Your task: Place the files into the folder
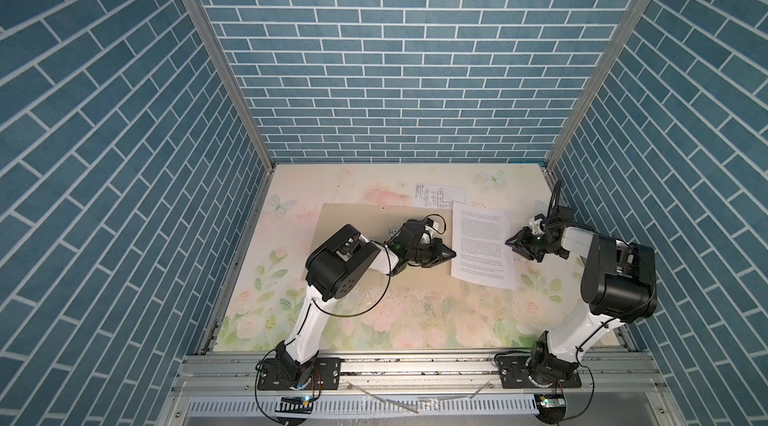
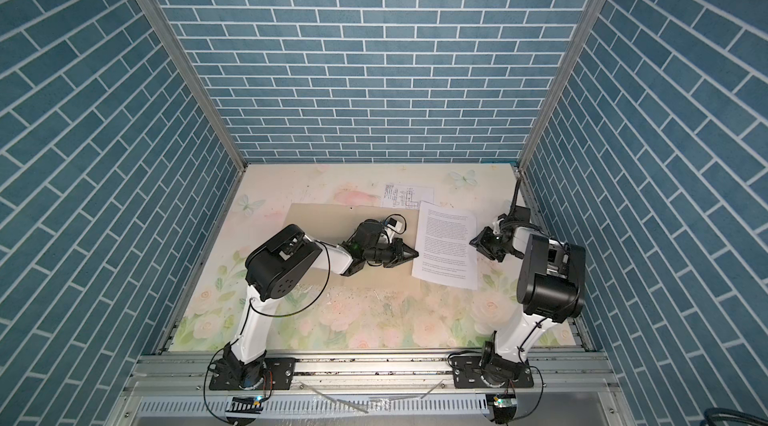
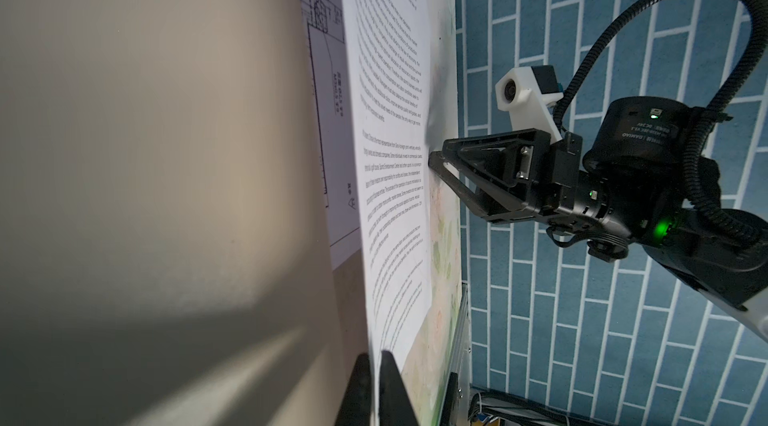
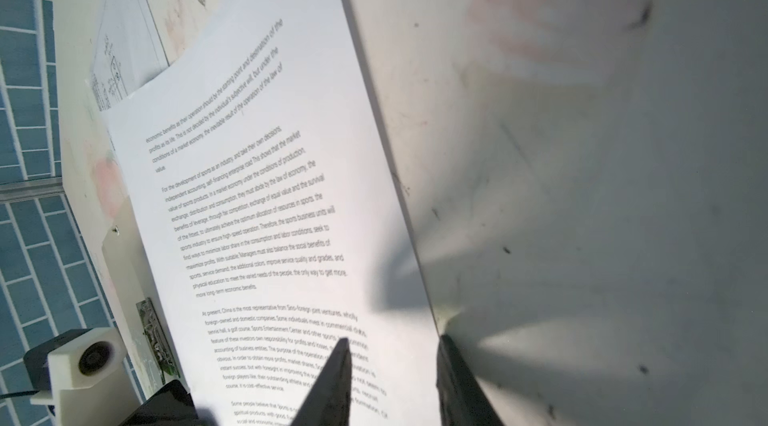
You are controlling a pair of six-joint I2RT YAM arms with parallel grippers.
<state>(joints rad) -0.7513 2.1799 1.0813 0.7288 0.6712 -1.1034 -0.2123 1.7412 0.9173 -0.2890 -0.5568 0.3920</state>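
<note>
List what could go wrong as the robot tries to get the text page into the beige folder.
1. The left gripper has its jaws shut on the thin edge of the text sheet; a pull could crease, tear or lose it.
2. The folder lies flat with no opening showing, so the sheet may slide over it, not in.
3. The drawing sheet is tucked partly under the text sheet and might get dragged.

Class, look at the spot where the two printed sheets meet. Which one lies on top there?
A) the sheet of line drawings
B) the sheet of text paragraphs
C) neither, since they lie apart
B: in both top views the text sheet covers a near corner of the drawing sheet, hiding part of it.
</note>
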